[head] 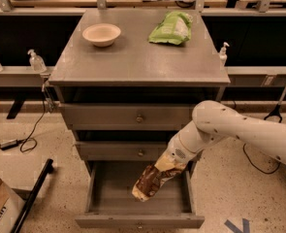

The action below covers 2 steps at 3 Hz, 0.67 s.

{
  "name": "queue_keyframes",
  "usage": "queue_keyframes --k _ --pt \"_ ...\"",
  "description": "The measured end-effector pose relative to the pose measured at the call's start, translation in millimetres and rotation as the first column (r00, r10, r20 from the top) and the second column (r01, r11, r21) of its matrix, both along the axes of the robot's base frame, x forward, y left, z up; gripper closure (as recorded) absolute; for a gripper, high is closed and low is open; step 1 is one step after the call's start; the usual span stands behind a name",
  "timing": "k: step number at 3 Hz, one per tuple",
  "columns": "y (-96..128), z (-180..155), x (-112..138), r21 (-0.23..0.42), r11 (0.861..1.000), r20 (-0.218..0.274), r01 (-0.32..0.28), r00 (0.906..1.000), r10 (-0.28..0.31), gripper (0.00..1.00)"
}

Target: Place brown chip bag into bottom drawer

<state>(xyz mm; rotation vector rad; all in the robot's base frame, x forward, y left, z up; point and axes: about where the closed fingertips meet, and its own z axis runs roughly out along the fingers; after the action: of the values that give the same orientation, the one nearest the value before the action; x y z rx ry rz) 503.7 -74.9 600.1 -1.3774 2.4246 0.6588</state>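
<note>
Brown chip bag (149, 183) gripped by hand (169, 164); both over open bottom drawer (109, 192).

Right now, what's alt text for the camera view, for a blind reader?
The gripper holds the brown chip bag by its upper end, tilted over the open bottom drawer. A bowl and a green chip bag sit on the cabinet top.

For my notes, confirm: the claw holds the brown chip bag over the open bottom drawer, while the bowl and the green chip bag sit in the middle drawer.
No. The camera view shows the bowl and the green chip bag on the cabinet top, not in the middle drawer. The rest holds: the claw holds the brown chip bag over the open bottom drawer.
</note>
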Motion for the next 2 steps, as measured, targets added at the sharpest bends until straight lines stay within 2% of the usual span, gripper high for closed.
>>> queue_keyframes --k 1,2 --pt "1 0 -3 -0.011 1.0 0.001 -0.006 1.0 0.006 1.0" --pt "8 -23 -1 0.014 1.0 -0.003 0.013 0.9999 -0.013 1.0"
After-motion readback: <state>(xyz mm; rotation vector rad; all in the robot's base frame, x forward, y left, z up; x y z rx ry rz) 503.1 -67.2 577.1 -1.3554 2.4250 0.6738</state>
